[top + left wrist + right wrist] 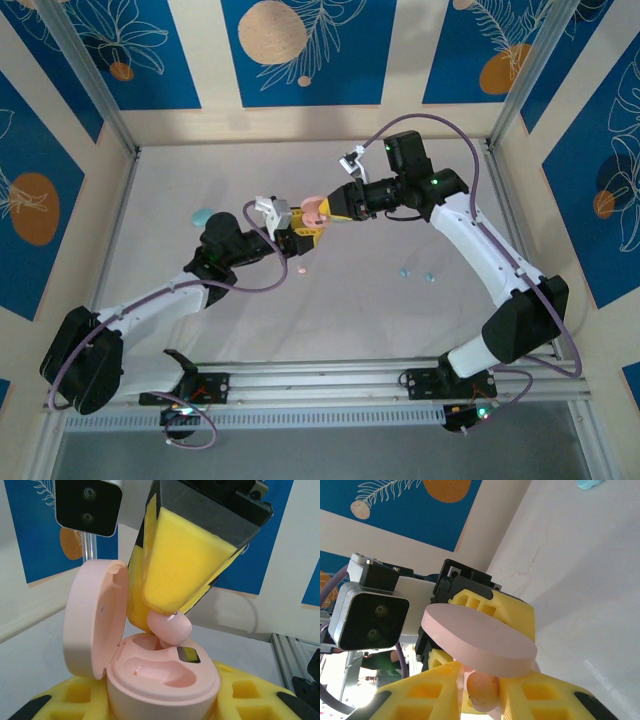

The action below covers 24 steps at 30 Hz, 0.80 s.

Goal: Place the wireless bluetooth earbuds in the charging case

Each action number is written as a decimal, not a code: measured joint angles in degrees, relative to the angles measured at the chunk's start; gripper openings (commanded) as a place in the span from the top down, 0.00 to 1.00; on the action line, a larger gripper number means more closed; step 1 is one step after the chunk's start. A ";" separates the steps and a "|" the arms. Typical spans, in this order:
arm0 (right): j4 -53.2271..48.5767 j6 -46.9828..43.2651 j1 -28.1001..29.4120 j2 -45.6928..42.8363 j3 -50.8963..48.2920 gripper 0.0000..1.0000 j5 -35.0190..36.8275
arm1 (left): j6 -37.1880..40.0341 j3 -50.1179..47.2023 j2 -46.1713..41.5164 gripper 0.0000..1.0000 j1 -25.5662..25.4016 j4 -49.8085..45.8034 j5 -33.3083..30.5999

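Holding the charging case (165,684) up off the worktop (350,330) makes sense here: your left gripper (298,238) is clamped round the base w/ its foam fingers (75,696) on either side, so both wells face up toward the other arm and the lid (92,620) stands hinged open to one side, out of the way. Your right gripper (157,612) comes in from above, closed on one pink earbud (172,626) pinched at the very tips – that leaves most of the bud sticking out below the foam, free to enter a well. Bud sits just over the rear well, touching or nearly touching its rim; can't tell which. Front well looks empty. My read: you're at the seating step, and the bud prob. needs a small tilt to match the well before you let go. Count – 2 cases: the pink one in hand plus a mint case (203,215) lying on the worktop well to the left. 4 buds visible: the pink one being placed, a 2nd pink bud (302,270) on the worktop just below the grippers, and 2 light-blue buds (405,271) lying near each other to the right.
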 measured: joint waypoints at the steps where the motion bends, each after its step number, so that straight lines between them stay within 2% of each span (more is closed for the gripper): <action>1: -0.44 -0.31 0.11 0.00 0.20 0.74 0.37 | -0.02 0.00 0.00 0.65 0.00 -0.02 0.02; 24: -3.48 -2.01 0.46 -0.22 2.56 0.56 4.07 | -0.76 -0.02 -0.22 0.65 -0.02 -0.31 -0.61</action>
